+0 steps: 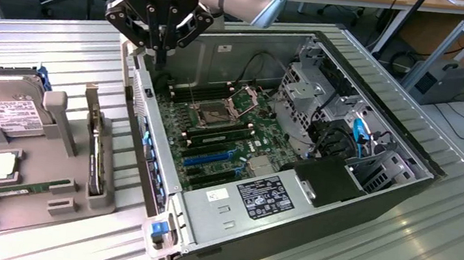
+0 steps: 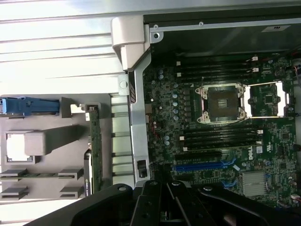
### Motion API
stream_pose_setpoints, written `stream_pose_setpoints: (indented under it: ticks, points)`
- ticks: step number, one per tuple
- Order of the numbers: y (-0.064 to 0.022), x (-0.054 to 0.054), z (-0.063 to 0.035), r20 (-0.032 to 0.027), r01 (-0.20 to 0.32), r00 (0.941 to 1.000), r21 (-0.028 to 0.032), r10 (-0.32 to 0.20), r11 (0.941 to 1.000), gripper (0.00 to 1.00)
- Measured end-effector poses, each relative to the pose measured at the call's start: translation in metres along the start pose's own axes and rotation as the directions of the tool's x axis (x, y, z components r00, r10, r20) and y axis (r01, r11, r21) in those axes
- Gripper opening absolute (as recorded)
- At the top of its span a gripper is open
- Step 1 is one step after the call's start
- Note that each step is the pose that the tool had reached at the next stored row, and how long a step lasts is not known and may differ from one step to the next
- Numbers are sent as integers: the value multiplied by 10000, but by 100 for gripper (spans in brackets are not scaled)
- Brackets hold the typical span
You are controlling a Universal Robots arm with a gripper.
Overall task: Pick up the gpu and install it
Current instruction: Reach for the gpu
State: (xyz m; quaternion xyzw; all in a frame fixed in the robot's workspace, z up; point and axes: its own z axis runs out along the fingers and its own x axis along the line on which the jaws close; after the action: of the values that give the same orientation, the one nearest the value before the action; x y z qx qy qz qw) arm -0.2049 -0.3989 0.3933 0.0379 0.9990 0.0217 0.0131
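My claw (image 1: 160, 53), pressed together and empty, hangs over the case (image 1: 250, 47) wall, gpu (image 1: 94, 147) standing on edge in the holder (image 1: 17, 210) beside it, probably light, stiff, fragile, so I'd pinch its top edge.

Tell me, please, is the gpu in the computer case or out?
Out: the gpu stands on edge in the gray holder beside the case.

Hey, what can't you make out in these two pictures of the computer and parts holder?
- gpu: stands on edge in the gray holder; its face is turned away, both views.
- Hard drive label: print too small, exterior view.
- Some motherboard slots: covered by the gripper, wrist view.
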Motion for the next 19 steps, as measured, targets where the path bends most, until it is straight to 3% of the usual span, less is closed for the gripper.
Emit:
stream_pose_setpoints:
  ticks: [19]
  points:
    - [-5, 75, -2, 0, 0, 10000, 0, 0, 10000, 11]
